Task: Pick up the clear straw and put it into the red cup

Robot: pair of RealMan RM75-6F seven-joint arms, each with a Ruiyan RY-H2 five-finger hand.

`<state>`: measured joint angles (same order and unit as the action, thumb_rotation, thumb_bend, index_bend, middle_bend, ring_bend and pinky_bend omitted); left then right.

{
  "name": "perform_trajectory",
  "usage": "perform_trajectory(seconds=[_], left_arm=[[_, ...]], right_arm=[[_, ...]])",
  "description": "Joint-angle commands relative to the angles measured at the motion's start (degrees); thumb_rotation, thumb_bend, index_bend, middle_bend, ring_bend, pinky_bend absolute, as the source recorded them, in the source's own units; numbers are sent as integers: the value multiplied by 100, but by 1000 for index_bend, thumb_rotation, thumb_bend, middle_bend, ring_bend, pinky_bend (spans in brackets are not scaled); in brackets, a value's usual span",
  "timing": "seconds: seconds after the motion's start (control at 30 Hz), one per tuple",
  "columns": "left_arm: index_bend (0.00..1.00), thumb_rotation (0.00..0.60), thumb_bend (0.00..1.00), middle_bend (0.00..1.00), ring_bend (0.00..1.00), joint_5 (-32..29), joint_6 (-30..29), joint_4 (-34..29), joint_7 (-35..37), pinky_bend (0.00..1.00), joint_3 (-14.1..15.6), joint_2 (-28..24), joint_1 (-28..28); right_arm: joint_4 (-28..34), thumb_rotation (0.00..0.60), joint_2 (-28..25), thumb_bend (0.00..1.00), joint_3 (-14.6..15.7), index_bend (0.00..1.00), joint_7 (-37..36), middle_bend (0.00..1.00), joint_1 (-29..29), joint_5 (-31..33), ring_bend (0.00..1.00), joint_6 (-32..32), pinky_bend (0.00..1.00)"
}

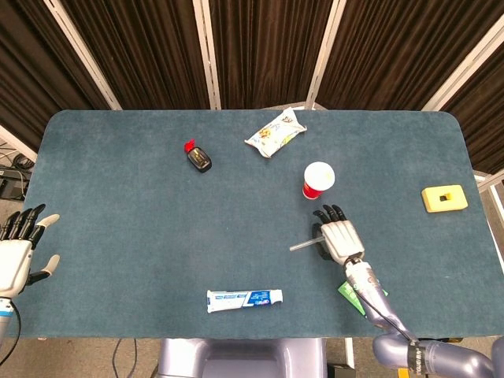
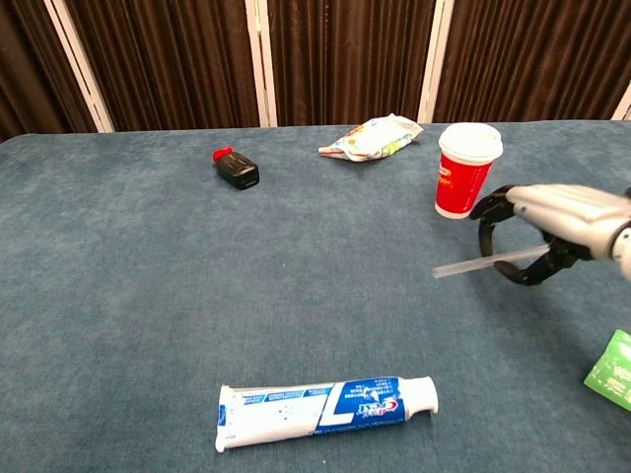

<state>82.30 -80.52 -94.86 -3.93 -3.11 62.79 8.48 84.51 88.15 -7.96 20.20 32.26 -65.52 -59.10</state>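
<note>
The clear straw (image 2: pixel 483 262) hangs level above the table, pinched in my right hand (image 2: pixel 545 225), its free end pointing left. From the head view the straw (image 1: pixel 304 245) sticks out left of the right hand (image 1: pixel 339 239). The red cup (image 2: pixel 464 169) with a white top stands upright just behind and left of that hand; overhead the cup (image 1: pixel 317 180) is just beyond the fingers. My left hand (image 1: pixel 17 256) is at the table's near left edge, fingers spread, holding nothing.
A toothpaste tube (image 2: pixel 325 401) lies near the front edge. A black bottle with a red cap (image 2: pixel 235 168) and a snack packet (image 2: pixel 373 136) lie at the back. A yellow block (image 1: pixel 444 198) sits far right, a green packet (image 2: pixel 612 371) by my right forearm.
</note>
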Motion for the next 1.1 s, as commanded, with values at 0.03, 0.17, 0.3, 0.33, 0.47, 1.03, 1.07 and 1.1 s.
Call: perform_trajectory(seconds=[0.03,0.17,0.3,0.33,0.47,1.03,1.07,1.1], left_arm=[[180,600,374,0,0,-1,0,0,-5,0,-1,1,1],[180,600,375,0,0,4,-7,-1,-20,0,0,4,0],[181,600,375,0,0,6,-18,-1,-44,0,0,13,-3],[181,600,375,0,0,3,-20,-1,-48,0,-1,15,-3],[180,600,374,0,0,3,-26,1,-62,0,-3,22,-4],[183,600,375,0,0,-6,-31,18,-15,0,-12,29,-6],[184,600,376,0,0,-9,-30,17,-13,0,-12,30,-7],[186,600,376,0,0,-14,-28,15,-10,0,-15,30,-6]], right_arm=[[327,600,-316,451,-129,508,-362,147,-159,124,0,-89,0],[778,600,-675,449,-453,511,-1013,146,-338,518,0,-119,0],[1334,600,-1212,448,-1036,515,-1992,146,-497,1326,0,141,0],[1435,600,-1350,448,-1170,516,-2195,146,-512,1519,0,250,0],[1707,600,-1753,448,-1751,522,-3073,146,-580,2234,0,579,0],[1707,600,-1997,439,-3557,536,-5257,146,-256,4050,0,941,0],[1667,600,-1954,439,-3566,536,-5272,146,-203,4086,0,933,0],[1633,600,-1891,438,-3583,536,-5311,146,-146,4135,0,929,0]])
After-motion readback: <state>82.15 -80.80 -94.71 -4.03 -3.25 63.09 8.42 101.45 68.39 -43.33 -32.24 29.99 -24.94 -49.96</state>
